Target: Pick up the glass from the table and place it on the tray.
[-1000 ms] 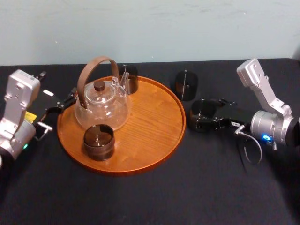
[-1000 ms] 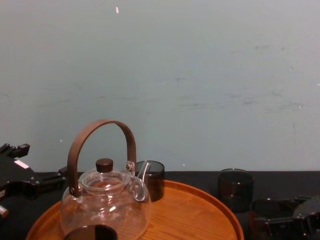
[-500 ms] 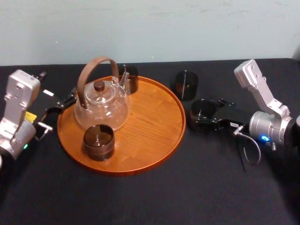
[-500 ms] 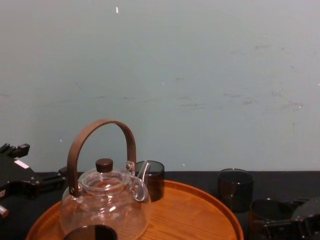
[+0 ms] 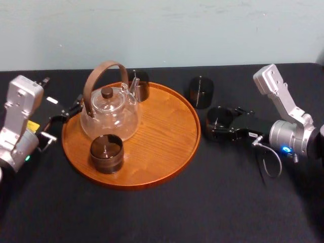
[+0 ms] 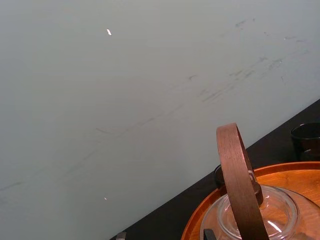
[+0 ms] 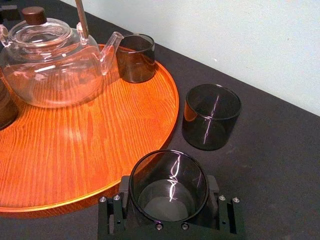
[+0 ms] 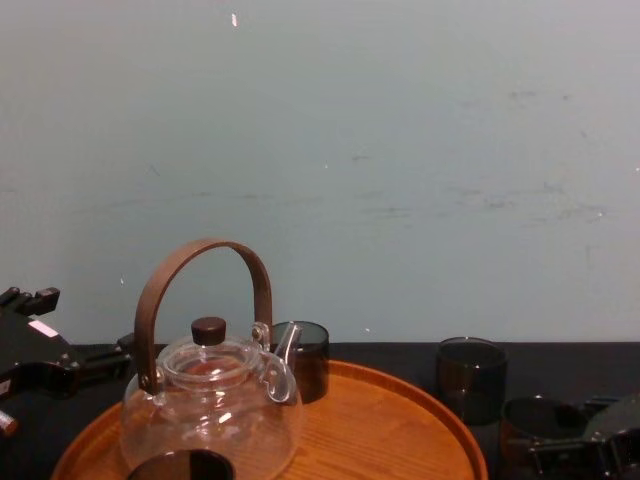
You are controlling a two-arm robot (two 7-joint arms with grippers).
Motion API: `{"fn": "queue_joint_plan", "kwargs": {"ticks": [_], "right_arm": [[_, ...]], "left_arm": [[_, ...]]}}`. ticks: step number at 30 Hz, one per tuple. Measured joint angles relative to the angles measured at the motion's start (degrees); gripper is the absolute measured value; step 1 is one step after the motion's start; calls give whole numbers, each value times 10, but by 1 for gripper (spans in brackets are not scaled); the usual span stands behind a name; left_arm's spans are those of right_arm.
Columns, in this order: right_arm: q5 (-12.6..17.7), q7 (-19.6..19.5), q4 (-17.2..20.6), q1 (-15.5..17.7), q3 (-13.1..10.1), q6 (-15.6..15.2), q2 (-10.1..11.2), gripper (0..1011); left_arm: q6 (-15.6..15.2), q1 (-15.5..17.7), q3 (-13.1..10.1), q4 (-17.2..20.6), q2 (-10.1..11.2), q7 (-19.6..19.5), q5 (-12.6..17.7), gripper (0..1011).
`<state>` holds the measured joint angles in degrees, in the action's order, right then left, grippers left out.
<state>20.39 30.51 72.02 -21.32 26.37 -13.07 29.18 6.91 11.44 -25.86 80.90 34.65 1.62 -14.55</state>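
- Matte black surface (image 5: 162, 212), flat & wide; pale wall behind at the far edge.
- Round orange-brown wooden tray (image 5: 167, 131), clear grain, low raised rim, sits centre-left.
- On the tray: clear glass teapot (image 5: 109, 114), round-bellied, w/ bent brown wooden handle & dark knob on the lid.
- Also on the tray: two dark smoked tumblers, one at the near edge (image 5: 106, 153), one at the far edge (image 5: 138, 85) just beside the spout.
- Smoked dark cylindrical glass (image 7: 169, 181), thin-walled, upright, stands on the surface just right of the tray rim, apart from it.
- Right claw (image 5: 217, 123), black, reaches in from the right; jaws closed against both sides of that glass, gripping it low down.
- Another dark tumbler (image 5: 201, 91) on the surface, farther back, near the gripped glass but not touching.
- Left claw (image 5: 68, 112) parked at the tray's left rim.
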Motion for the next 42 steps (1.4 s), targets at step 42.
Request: {"fn": "queue_joint_plan", "kwargs": {"ticks": [42], "right_arm": [[43, 11, 87, 23, -28, -12, 41, 903]], "left_arm": [[0, 0, 0, 0, 0, 0, 0, 1001]]}}
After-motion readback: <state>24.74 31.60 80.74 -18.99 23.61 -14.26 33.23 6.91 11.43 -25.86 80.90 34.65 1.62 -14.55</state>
